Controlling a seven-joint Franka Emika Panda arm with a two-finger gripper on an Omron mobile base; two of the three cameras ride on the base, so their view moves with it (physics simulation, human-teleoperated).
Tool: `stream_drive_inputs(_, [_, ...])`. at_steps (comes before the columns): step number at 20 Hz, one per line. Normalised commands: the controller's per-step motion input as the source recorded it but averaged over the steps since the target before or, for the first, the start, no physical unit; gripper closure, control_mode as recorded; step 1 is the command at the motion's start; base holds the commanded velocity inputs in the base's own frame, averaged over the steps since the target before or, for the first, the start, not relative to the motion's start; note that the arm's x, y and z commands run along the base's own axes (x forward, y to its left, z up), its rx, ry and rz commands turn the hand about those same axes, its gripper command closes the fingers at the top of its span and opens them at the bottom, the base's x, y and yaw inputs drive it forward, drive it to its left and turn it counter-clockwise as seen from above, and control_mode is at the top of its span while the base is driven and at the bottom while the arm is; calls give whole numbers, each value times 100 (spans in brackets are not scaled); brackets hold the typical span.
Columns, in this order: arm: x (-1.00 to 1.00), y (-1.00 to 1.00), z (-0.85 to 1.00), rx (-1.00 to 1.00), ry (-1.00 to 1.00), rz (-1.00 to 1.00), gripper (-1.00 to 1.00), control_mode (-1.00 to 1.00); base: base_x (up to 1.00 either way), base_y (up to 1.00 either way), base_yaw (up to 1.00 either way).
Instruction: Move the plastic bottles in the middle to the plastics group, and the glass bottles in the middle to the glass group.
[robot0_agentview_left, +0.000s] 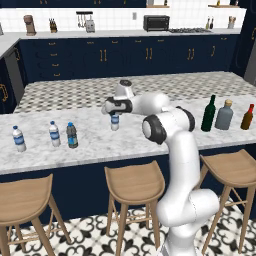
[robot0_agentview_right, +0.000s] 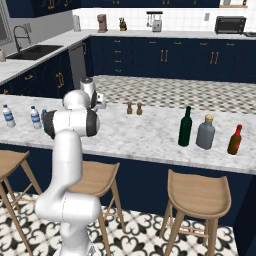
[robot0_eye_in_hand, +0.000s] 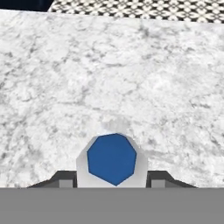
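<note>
Because the clear bottle (robot0_agentview_left: 114, 121) is small and plastic, it is likely light, a bit squashy and smooth, so a firm but gentle hold high on its body, just under the blue cap (robot0_eye_in_hand: 112, 158), looks best. It stands upright on the table (robot0_agentview_left: 150, 135), right between the jaws. The jaws (robot0_eye_in_hand: 112, 177) are squeezed onto it, one fingertip (robot0_eye_in_hand: 65, 180) on each side of its top, with the cap just above them.
</note>
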Motion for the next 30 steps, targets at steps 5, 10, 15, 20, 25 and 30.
stream_drive_inputs(5, [-95, 0, 18, 0, -1, 0, 100, -100, 0, 0, 0])
stream_drive_inputs(10, [-100, 2, 33, 0, 0, 4, 100, -100, 0, 0, 0])
stream_drive_inputs(15, [-78, 18, 74, 0, 0, 16, 100, -100, 0, 0, 0])
stream_drive_inputs(20, [-11, 62, 35, 0, 0, 26, 100, -100, 0, 0, 0])
stream_drive_inputs(25, [0, 62, 9, 0, 1, 25, 100, -100, 0, 0, 0])
stream_drive_inputs(30, [6, 19, -1, 0, 0, 9, 100, -100, 0, 0, 0])
